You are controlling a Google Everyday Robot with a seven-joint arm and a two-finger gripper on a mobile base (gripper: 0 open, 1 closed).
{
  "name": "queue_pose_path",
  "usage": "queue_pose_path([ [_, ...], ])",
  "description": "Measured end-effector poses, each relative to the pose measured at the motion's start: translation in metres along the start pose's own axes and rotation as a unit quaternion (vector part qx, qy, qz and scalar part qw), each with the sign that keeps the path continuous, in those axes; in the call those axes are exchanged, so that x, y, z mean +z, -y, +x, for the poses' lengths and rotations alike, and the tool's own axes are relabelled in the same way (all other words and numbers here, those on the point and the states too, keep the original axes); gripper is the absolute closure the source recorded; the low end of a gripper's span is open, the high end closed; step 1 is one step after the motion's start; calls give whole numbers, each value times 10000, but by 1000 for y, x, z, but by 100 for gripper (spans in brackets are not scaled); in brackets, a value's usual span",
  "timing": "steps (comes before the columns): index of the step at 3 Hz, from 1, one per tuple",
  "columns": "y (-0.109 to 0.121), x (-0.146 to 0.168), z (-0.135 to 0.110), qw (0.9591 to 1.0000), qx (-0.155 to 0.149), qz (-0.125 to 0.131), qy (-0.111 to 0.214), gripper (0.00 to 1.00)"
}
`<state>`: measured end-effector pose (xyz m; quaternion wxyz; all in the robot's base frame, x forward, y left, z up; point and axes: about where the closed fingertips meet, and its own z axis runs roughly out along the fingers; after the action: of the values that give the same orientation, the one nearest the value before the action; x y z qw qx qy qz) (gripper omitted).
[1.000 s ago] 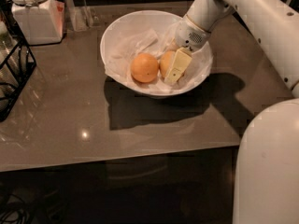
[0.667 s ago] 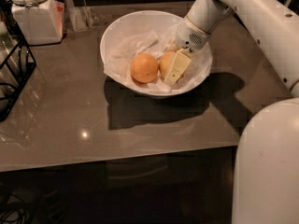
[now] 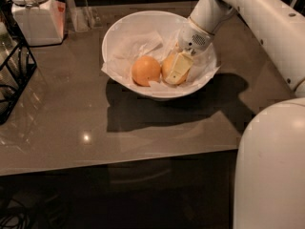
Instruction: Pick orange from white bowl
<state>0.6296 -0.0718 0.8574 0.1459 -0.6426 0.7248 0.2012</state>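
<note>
The white bowl (image 3: 113, 38), lined with crumpled white paper, stands at the back middle of the brown table. Two fruits lie in it side by side. The paler, yellowish orange (image 3: 166, 67) is on the right, and a brighter, deeper-orange fruit (image 3: 145, 70) is on the left. My gripper (image 3: 177, 71) reaches down into the bowl from the upper right and sits right on the paler orange, covering its right half. The orange rests on the paper in the bowl.
A white lidded jar (image 3: 31, 14) stands at the back left. A black wire rack (image 3: 13, 75) is at the left edge. My white arm (image 3: 259, 18) crosses the upper right, and my white body (image 3: 271, 175) fills the lower right. The table's front edge (image 3: 119, 162) runs across the lower middle.
</note>
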Motion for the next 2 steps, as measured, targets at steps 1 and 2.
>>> queue_pose_path([
  [1, 2, -4, 2, 9999, 54, 130, 22, 88],
  [2, -3, -30, -12, 9979, -187, 560, 254, 100],
])
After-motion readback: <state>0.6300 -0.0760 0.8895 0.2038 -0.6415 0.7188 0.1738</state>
